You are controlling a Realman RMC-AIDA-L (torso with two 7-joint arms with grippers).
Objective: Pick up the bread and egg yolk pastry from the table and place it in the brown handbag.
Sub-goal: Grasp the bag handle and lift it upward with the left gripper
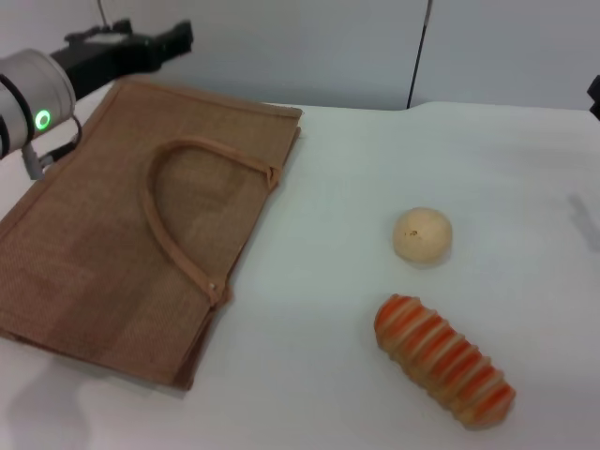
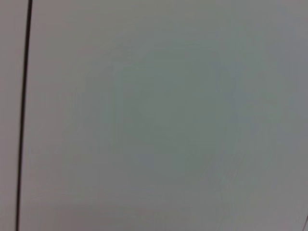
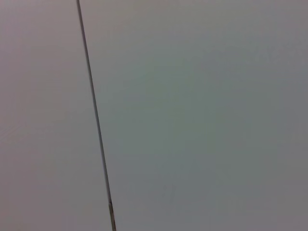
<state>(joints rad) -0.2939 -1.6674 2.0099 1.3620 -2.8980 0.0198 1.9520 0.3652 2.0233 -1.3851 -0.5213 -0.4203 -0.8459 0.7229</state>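
The bread (image 1: 443, 361) and egg yolk pastry (image 1: 422, 234) lie clear of the flat brown handbag (image 1: 122, 234) for you, while your raised left gripper is open.

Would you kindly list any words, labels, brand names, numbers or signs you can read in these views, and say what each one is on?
There is no readable text in any view.
Brown handbag: plain weave, no label.
Bread and egg yolk pastry: no wrapper or print.
Left arm: only a green ring light, no characters.
Both wrist views show bare wall.
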